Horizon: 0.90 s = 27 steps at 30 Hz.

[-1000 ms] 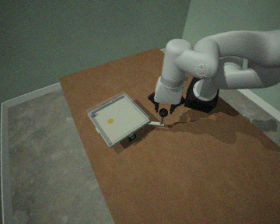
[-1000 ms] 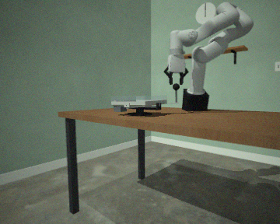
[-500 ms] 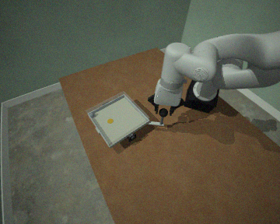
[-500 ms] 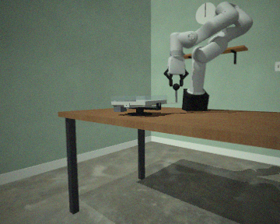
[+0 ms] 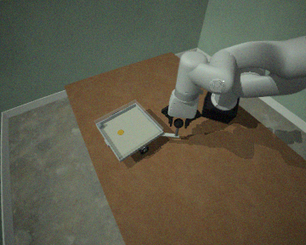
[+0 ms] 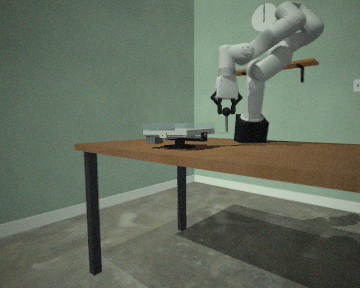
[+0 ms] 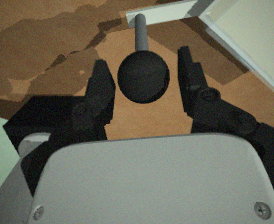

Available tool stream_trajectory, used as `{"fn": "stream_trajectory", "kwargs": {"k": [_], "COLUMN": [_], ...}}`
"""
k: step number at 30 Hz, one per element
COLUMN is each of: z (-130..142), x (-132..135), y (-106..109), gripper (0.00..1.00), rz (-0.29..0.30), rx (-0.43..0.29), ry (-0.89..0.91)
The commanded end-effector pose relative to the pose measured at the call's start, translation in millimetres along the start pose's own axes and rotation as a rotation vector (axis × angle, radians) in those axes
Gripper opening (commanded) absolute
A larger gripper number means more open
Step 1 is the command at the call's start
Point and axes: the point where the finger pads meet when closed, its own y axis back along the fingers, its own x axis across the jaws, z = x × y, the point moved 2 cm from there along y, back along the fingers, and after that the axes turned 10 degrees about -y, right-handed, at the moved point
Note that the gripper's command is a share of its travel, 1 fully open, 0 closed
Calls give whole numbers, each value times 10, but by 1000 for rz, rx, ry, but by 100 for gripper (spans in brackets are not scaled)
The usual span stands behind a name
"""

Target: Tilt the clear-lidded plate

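At the left of the brown wooden worktop, near its edge, the square white plate with a clear lid and grey rim sat on a small dark pedestal, and from the side it looked close to level. A round orange printed spot lay a little left of the plate's middle; the steel ball could not be made out in any view. From the plate's right-hand corner a short pale arm reached out to a grey upright stem topped by a dark round knob. Over that knob hung the black two-fingered pincer, its jaws parted, one finger on each side of the knob with a sliver of worktop showing in each gap, so it gripped nothing. Further right, the white jointed arm bent back to its black base, which stood on the worktop near the pale green wall.
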Motion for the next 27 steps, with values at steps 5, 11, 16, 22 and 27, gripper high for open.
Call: {"fn": "stream_trajectory", "kwargs": {"k": [5, 11, 16, 22, 27], "z": [-6, -6, -6, -6, -6], "x": [5, 5, 5, 5, 5], "y": [-42, -65, -75, -76, -76], "gripper": [61, 61, 61, 61, 61], "rz": [1, 1, 1, 1, 1], "rx": [2, 2, 2, 2, 2], "ry": [0, 0, 0, 0, 0]}}
